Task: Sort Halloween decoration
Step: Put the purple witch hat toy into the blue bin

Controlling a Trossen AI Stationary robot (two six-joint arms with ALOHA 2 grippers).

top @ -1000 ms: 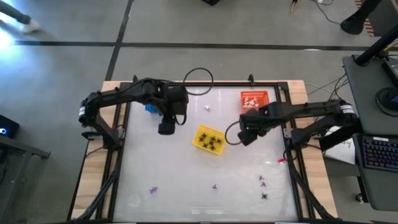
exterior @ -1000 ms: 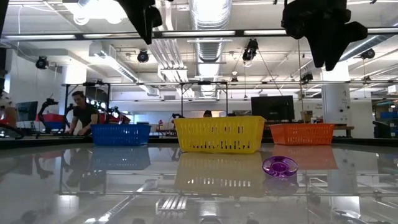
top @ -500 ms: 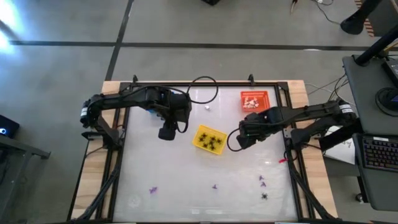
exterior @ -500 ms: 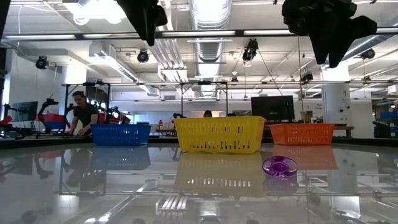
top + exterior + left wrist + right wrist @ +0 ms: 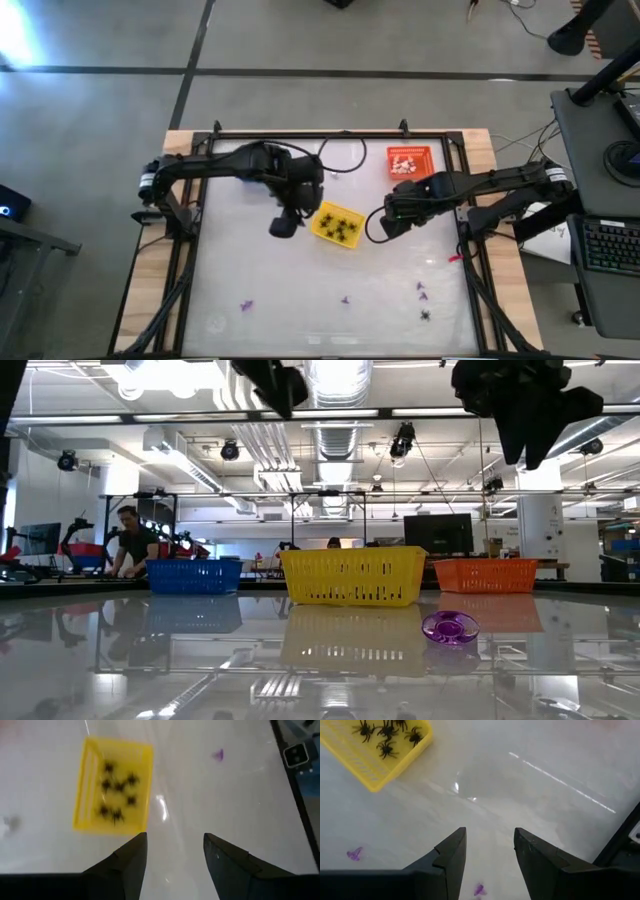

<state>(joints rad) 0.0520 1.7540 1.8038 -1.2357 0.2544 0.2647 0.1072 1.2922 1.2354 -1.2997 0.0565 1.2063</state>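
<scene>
Counter: a glossy white counter (image 5: 300,280) is seen on a grey floor; a person (image 5: 130,540) is seen in the room behind

Left claw (image 5: 283,226): held above the counter, fingers parted and empty, just beside the yellow basket (image 5: 336,223)

Right claw (image 5: 378,227): held on the basket's other side, fingers spread, nothing held

Black spiders (image 5: 117,795): gathered in the yellow basket

White bits (image 5: 405,163): kept in the orange basket (image 5: 410,161)

Purple bits (image 5: 246,305): scattered near the front edge, well apart from both claws

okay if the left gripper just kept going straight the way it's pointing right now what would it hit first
Most likely the bare tabletop. The left gripper is open and empty, aimed down at clear surface just beside the yellow basket of black spiders. Depth is hard to judge, but nothing shows between the fingers.
</scene>
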